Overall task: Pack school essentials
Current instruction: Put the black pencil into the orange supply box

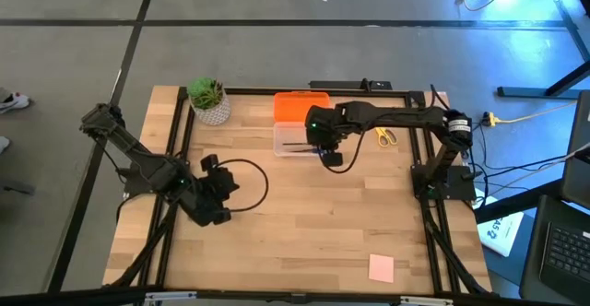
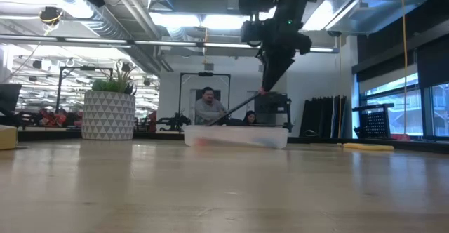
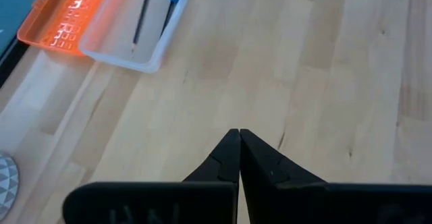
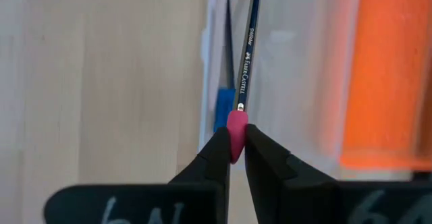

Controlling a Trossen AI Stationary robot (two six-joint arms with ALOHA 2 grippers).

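High view: we see the right gripper [image 1: 329, 151] over the clear plastic case [image 1: 297, 140] at upper centre. The left gripper [image 1: 214, 200], pressed shut, sits at left centre.

Right wrist view: at frame centre, its fingers pinch the dark blue pencil [image 4: 244, 69] by its pink-red eraser tip, shaft slanting into the case.

- The table [image 1: 304, 223] is pale wood in planks, smooth with a faint sheen.
- The clear case [image 3: 145, 52] looks like translucent plastic; its orange lid [image 3: 64, 21] is glossy.
- The red-tipped pencil [image 4: 244, 69] has a glossy dark lacquer with printed lettering and a matt pink rubbery tip.
- The gripper fingers [image 4: 209, 166] are matt black.
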